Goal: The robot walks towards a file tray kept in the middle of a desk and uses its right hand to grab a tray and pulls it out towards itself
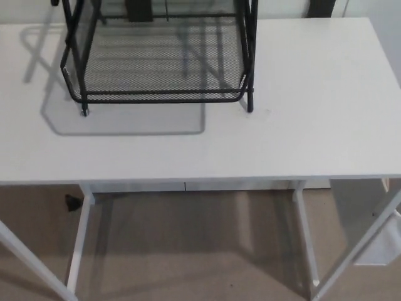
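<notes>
A black wire-mesh file tray rack (160,56) stands on the white desk (301,125), toward the back left of the picture. Its lowest mesh tray (156,75) sits inside the black frame, with its front rim facing me. The upper part of the rack runs out of the top of the picture. Neither of my hands shows in the head view.
The desk's front edge (200,182) crosses the picture below the middle. White desk legs (78,241) stand on beige carpet (188,251) underneath. A small dark object (72,202) lies on the floor at the left. A white panel (376,232) hangs at the right.
</notes>
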Available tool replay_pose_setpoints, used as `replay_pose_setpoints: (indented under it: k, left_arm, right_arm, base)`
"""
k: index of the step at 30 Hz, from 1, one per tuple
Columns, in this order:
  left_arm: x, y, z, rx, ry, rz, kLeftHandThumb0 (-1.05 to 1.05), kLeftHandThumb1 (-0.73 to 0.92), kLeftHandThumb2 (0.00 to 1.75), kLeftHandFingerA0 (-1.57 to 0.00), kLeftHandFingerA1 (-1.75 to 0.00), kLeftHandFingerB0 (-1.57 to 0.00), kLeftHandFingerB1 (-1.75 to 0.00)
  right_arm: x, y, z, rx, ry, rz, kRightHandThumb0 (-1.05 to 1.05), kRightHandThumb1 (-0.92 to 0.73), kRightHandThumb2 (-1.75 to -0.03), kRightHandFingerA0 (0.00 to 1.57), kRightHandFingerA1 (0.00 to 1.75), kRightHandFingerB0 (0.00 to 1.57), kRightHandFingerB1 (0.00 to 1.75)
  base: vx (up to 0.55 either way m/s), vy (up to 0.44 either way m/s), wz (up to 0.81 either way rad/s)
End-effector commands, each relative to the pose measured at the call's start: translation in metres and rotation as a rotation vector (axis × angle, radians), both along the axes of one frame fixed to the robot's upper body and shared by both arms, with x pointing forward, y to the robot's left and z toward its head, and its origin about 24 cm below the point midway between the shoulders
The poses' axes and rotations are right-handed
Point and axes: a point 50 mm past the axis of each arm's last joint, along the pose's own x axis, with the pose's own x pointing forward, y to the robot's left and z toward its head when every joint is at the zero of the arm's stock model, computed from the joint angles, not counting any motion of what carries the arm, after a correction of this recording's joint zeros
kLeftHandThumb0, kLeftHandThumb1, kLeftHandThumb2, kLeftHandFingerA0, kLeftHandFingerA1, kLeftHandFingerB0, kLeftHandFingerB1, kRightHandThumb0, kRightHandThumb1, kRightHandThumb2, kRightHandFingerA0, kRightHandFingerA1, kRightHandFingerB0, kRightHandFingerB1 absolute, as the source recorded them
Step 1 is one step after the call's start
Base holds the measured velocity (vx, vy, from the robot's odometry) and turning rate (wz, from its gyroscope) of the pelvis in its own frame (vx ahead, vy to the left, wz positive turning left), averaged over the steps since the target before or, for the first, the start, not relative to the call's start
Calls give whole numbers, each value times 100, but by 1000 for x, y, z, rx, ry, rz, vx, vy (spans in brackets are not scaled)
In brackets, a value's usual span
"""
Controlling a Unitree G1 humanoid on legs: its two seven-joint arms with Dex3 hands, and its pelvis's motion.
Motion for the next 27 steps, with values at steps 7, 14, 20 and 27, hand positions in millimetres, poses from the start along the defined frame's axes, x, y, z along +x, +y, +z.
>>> replay_pose_setpoints:
  k: [7,14,20,27]
  left_arm:
    - [-5,8,3,6,55,-29,-25,31,66,-49,-42,-30,-35]
    - [-4,8,4,8,47,-39,-22,18,81,-42,-62,-21,-52]
    - [-4,8,4,6,44,-30,-26,27,66,-54,-45,-33,-36]
    - [-3,8,4,4,46,-43,-23,28,68,-55,-44,-32,-35]
  right_arm:
    - [-1,-4,0,-26,13,3,-31,-53,-56,55,51,33,39]
    - [-3,-2,1,-25,1,-1,-27,-55,-56,59,52,34,39]
    - [-2,-3,1,-23,6,7,-31,-53,-56,55,52,33,40]
    - [-2,-2,0,-24,7,19,-30,-53,-56,55,53,32,40]
  base:
    - [4,56,-4]
    - [103,40,4]
    - [149,-69,9]
    - [13,-35,12]
